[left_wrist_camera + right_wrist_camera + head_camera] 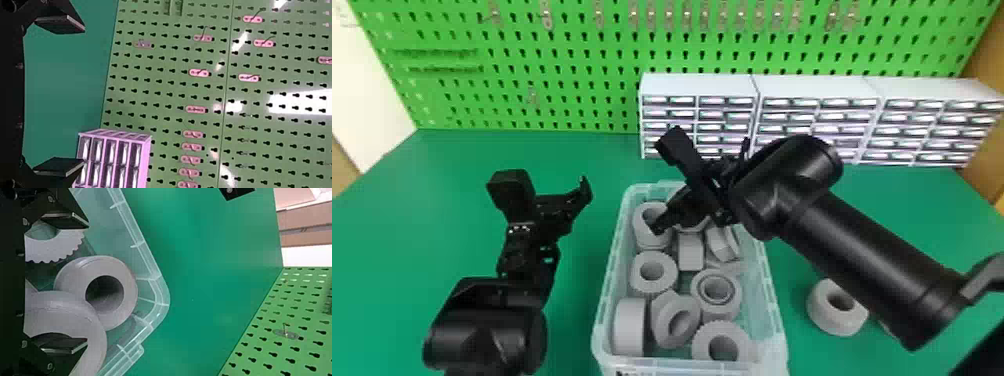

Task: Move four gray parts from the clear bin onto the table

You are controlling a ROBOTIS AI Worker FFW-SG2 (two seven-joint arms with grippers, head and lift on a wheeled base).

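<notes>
Gray parts (651, 242) in clear bin (610, 285), below right gripper (671, 210), fingers apart

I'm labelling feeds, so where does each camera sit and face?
Head view: on the head, facing forward and down at bin and pegboard; left arm and right arm show.
Left wrist view: on that wrist, facing the pegboard; left fingers, open, show.
Right wrist view: on that wrist, over the bin, looking across its corner at the table and pegboard; right fingers, open, show.
Head and right wrist views share the bin.

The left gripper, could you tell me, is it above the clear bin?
No, the left gripper hangs over the table, beside the bin.
</notes>
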